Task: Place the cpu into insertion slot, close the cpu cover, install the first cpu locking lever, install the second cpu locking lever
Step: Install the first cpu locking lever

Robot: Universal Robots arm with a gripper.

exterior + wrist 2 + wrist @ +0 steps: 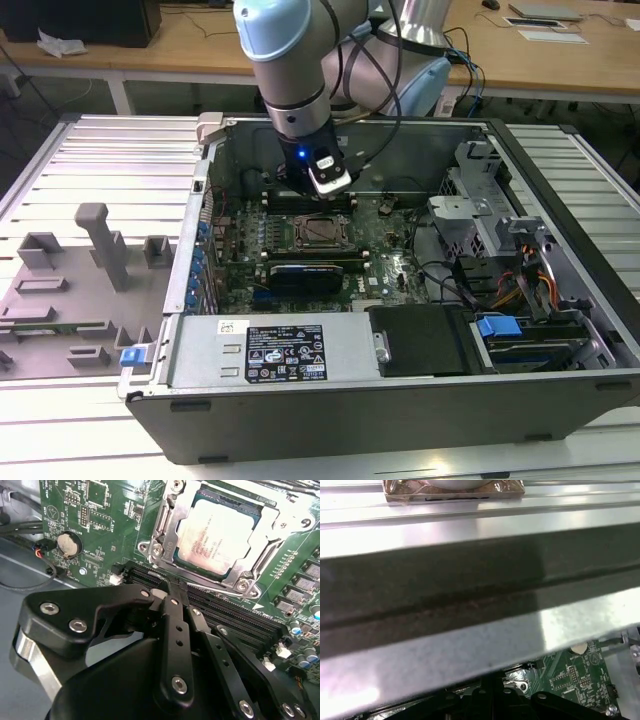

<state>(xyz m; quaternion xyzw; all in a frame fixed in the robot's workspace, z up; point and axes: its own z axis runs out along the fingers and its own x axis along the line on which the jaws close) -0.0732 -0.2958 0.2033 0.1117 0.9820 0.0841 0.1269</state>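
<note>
In the second wrist view the cpu (pixel 220 527), silvery-grey on top, lies flat in the insertion slot (pixel 148 546). The silvery cpu cover (pixel 167 517) is folded down around it, its window framing the chip. A thin metal locking lever (pixel 270 550) runs along one side of the cover, and another rod (pixel 220 585) lies along the edge nearest my fingers. My black gripper (pixel 172 586) is shut, its tip over the memory slots just beside that edge of the socket. In the exterior view the gripper (pixel 300 192) hangs just behind the socket (pixel 318 232).
Long black memory slots (pixel 235 615) run under the gripper. A black graphics card (pixel 310 272) sits in front of the socket, and a coin battery (pixel 68 544) off to one side. The case wall (pixel 470 595) stands close to the wrist. A drive cage (pixel 480 215) is at the exterior view's right.
</note>
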